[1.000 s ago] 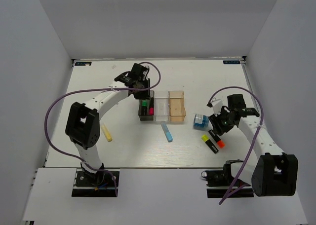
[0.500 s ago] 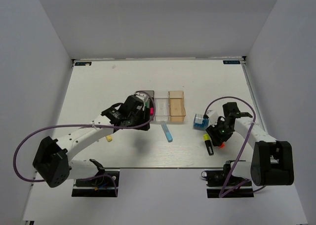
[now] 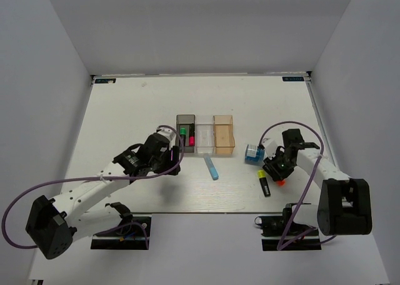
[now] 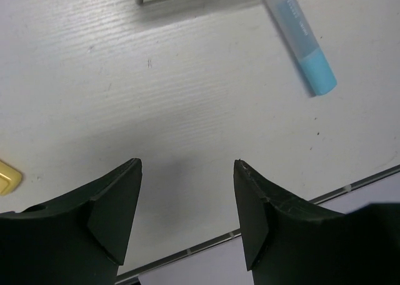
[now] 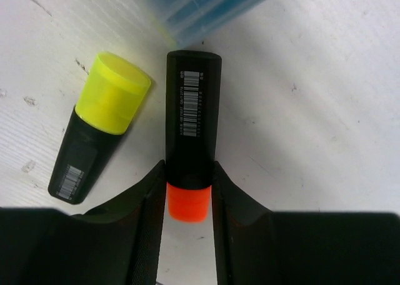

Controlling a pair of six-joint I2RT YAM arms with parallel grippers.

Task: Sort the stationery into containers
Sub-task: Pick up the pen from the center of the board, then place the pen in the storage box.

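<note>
Stationery [image 3: 211,168], white table [image 3: 125,116], grey walls [image 3: 187,29]

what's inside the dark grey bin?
The dark grey bin holds a green-tipped marker and a pink-tipped marker. Whatever lies beneath them on the bin floor is hidden.

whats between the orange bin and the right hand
The small blue see-through container lies between the orange bin and the right hand, seen in the top view.
</note>
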